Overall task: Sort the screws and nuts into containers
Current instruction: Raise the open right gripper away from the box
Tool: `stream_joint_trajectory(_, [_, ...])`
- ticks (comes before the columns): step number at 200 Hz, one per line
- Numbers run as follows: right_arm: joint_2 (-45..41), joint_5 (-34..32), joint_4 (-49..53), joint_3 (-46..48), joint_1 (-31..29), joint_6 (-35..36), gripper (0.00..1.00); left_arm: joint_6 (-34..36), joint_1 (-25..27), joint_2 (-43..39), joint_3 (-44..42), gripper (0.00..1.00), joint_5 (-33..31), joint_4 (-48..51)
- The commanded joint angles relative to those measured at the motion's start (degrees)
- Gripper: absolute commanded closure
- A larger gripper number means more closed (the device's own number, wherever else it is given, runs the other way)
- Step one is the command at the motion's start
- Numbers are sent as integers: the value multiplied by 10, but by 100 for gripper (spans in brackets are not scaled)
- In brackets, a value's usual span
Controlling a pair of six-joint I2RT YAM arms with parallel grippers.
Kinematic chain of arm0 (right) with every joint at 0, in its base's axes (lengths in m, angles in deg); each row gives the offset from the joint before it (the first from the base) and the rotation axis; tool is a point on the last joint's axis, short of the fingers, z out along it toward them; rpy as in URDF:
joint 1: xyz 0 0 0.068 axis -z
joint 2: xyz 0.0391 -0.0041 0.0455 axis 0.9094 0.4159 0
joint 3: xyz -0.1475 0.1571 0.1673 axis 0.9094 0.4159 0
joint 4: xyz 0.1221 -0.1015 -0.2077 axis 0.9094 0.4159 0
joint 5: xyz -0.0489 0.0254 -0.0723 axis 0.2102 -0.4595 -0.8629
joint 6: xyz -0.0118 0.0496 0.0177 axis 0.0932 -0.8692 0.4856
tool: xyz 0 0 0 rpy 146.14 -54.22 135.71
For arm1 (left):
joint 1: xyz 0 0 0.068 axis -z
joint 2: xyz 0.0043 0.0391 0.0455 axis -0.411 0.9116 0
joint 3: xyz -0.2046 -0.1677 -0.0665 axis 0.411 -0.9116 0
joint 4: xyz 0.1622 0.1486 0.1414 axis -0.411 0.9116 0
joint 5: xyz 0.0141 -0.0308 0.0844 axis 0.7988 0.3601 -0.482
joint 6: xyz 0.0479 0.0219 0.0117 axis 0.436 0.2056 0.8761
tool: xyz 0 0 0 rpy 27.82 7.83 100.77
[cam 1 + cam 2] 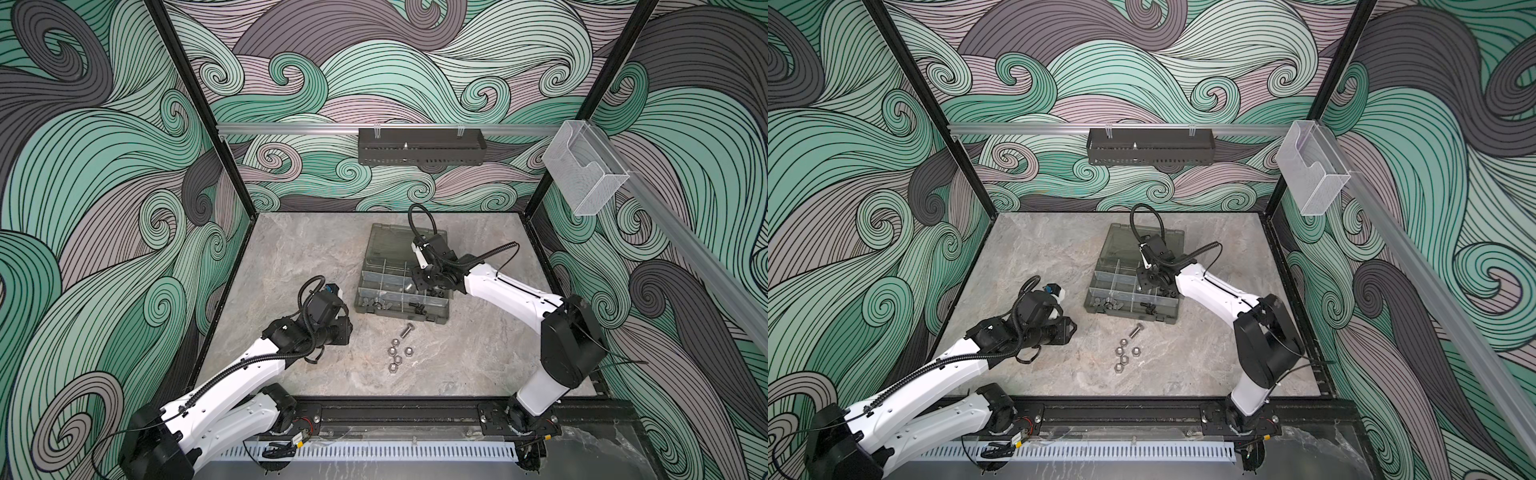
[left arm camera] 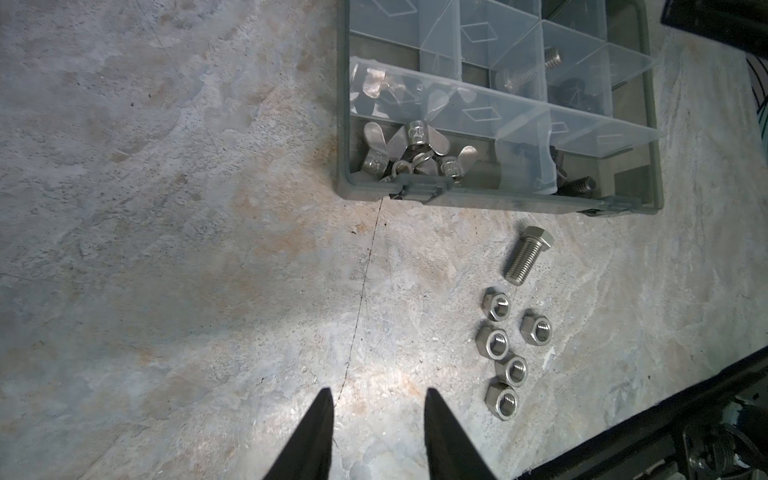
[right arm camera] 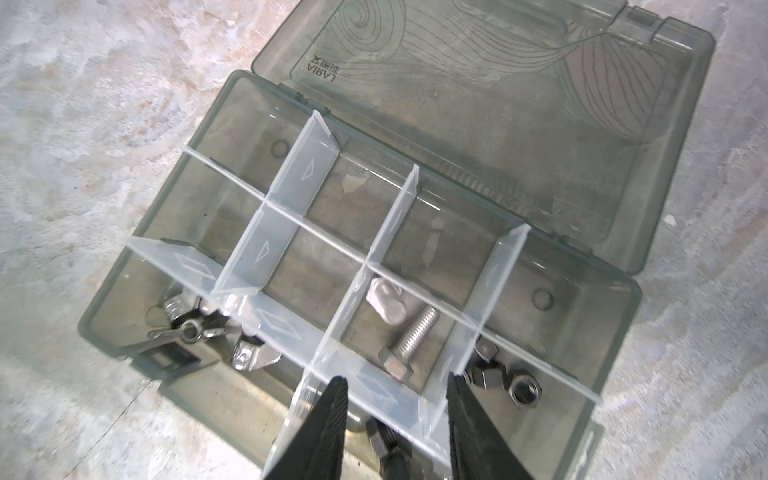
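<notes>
Right wrist view shows the right gripper (image 3: 397,377), jaws apart and empty, above a silver screw (image 3: 409,340) in a middle container (image 3: 446,332) of the organizer case (image 3: 162,199), while a loose screw (image 1: 406,331) and five nuts (image 1: 395,342) lie at its 6 o'clock, near the left gripper (image 2: 378,390), also apart

One silver screw (image 2: 528,256) and five silver nuts (image 2: 492,342) lie loose on the tabletop (image 2: 208,249) beside the open grey case's containers (image 3: 324,262); a second screw (image 3: 409,338) rests inside one.

Right claw (image 1: 417,282) over organizer case (image 1: 386,245), jaws seemingly apart.
</notes>
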Motion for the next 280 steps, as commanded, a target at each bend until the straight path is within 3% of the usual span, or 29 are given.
stream_joint_trajectory(1, [-39, 2, 4, 26, 4, -11, 59, -4, -3, 4, 0, 60, 13, -3])
stream_joint_trajectory(108, [-231, -1, 14, 171, 26, -45, 57, -2, -2, 39, 5, 60, 41, -28])
stream_joint_trajectory(204, [-315, -4, 37, 259, 36, -81, 56, 12, 3, 62, 11, 60, 49, -38])
stream_joint_trajectory(280, [-364, -11, 47, 309, 37, -110, 56, 67, 75, 191, 93, 59, 31, -47])
